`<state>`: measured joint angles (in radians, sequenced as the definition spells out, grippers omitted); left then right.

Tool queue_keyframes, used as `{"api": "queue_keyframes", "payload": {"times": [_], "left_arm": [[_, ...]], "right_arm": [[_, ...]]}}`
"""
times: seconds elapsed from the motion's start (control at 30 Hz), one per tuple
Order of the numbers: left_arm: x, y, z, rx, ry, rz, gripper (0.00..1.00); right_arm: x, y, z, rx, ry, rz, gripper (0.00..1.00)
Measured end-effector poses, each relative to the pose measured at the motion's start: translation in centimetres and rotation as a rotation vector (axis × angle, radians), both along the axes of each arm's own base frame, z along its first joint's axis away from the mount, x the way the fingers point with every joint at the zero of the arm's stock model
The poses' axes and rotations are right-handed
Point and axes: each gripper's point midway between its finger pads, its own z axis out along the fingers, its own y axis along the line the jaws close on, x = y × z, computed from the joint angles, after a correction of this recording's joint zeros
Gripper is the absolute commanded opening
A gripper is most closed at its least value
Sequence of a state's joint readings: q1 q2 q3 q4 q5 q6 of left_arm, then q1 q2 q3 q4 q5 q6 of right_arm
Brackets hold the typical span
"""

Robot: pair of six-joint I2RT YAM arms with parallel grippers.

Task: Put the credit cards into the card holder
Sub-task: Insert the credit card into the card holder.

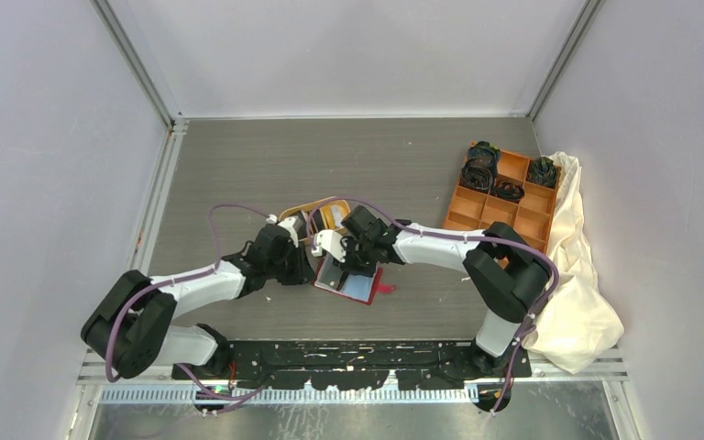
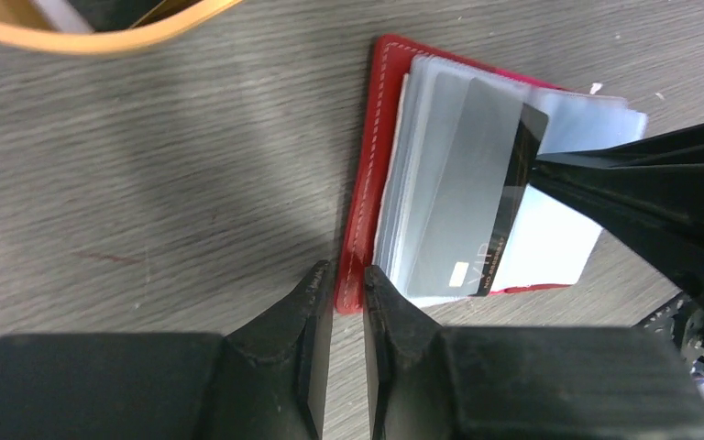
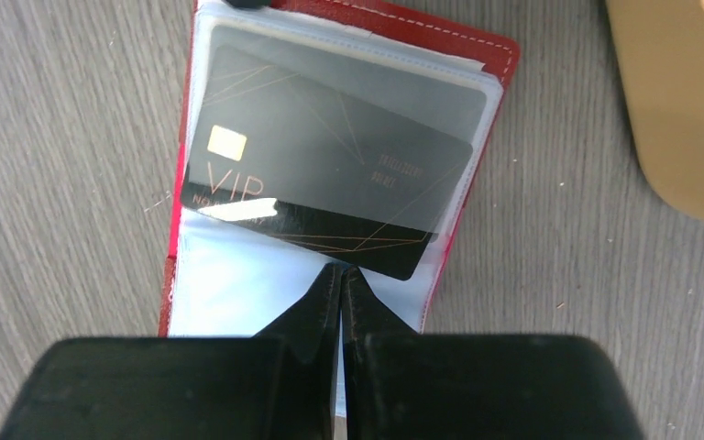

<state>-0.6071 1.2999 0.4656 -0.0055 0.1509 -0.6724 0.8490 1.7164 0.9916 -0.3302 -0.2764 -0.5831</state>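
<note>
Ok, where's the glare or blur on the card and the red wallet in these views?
Right wrist: the black VIP card is sharp, with one white glare streak on the plastic sleeve under the lettering. Left wrist: sheen greys the card; the left gripper is sharp up close. Top external: the red wallet is too small for detail.

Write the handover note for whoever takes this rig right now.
Left gripper: fingers nearly together astride the red cover edge of the card holder; a firm clamp can't be confirmed.
Right gripper: shut, tips against the free edge of the black VIP card.
Position: the card holder lies open on the table, beside the orange tray.
Done: the black VIP card is partly under a clear sleeve, slanted.
Left: seat that card fully. The orange tray seems to hold more cards, mostly in view between the arms.
</note>
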Motion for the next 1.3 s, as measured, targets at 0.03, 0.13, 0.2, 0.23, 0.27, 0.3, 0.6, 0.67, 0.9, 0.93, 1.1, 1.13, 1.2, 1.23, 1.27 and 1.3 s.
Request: {"api": "queue_keyframes", "payload": {"times": [0.03, 0.13, 0.2, 0.23, 0.27, 0.3, 0.6, 0.67, 0.9, 0.93, 1.1, 1.13, 1.2, 1.23, 1.27, 1.3], "left_arm": [[0.2, -0.2, 0.0, -0.008, -0.004, -0.003, 0.20], [0.4, -0.8, 0.0, -0.034, -0.008, -0.018, 0.20], [0.5, -1.2, 0.0, -0.050, -0.009, -0.028, 0.19], [0.5, -1.4, 0.0, -0.057, -0.009, -0.031, 0.19], [0.6, -1.5, 0.0, -0.063, -0.010, -0.033, 0.19], [0.6, -1.6, 0.0, -0.070, -0.009, -0.036, 0.19], [0.4, -2.3, 0.1, -0.121, 0.002, -0.045, 0.19], [0.3, -2.4, 0.0, -0.128, 0.004, -0.048, 0.19], [-0.1, -2.3, 0.1, -0.138, 0.017, -0.039, 0.19], [-0.2, -2.2, 0.1, -0.138, 0.017, -0.039, 0.19], [-0.7, -1.8, 0.0, -0.131, 0.025, -0.037, 0.19], [-0.8, -1.8, 0.0, -0.130, 0.026, -0.037, 0.19], [-0.8, -1.8, 0.0, -0.130, 0.027, -0.037, 0.19], [-0.8, -1.8, 0.0, -0.130, 0.027, -0.037, 0.19], [-0.8, -1.8, 0.0, -0.130, 0.027, -0.037, 0.19], [-0.8, -1.8, 0.0, -0.130, 0.027, -0.037, 0.19]], "right_arm": [[0.1, 0.1, 0.0, 0.000, -0.006, -0.008, 0.07], [0.6, 0.3, 0.0, -0.002, -0.023, -0.037, 0.07], [0.9, 0.3, 0.1, -0.003, -0.028, -0.063, 0.08], [1.0, 0.3, 0.1, -0.004, -0.028, -0.074, 0.08], [1.1, 0.3, 0.1, -0.004, -0.029, -0.085, 0.09], [1.2, 0.4, 0.1, -0.002, -0.028, -0.099, 0.09], [1.7, 1.4, 0.9, 0.051, -0.011, -0.173, 0.20], [1.6, 1.6, 1.0, 0.062, 0.005, -0.187, 0.20], [1.7, 2.0, 1.9, 0.102, 0.069, -0.225, 0.18], [1.9, 1.7, 2.0, 0.105, 0.082, -0.236, 0.18], [2.8, -0.4, 1.8, 0.083, 0.138, -0.318, 0.15], [2.9, -0.8, 1.7, 0.071, 0.149, -0.334, 0.15], [2.7, -1.2, 1.6, 0.052, 0.167, -0.349, 0.15], [2.7, -1.1, 1.6, 0.046, 0.173, -0.351, 0.14], [2.7, -1.0, 1.5, 0.039, 0.179, -0.353, 0.14], [2.7, -1.0, 1.4, 0.034, 0.185, -0.354, 0.13]]}}
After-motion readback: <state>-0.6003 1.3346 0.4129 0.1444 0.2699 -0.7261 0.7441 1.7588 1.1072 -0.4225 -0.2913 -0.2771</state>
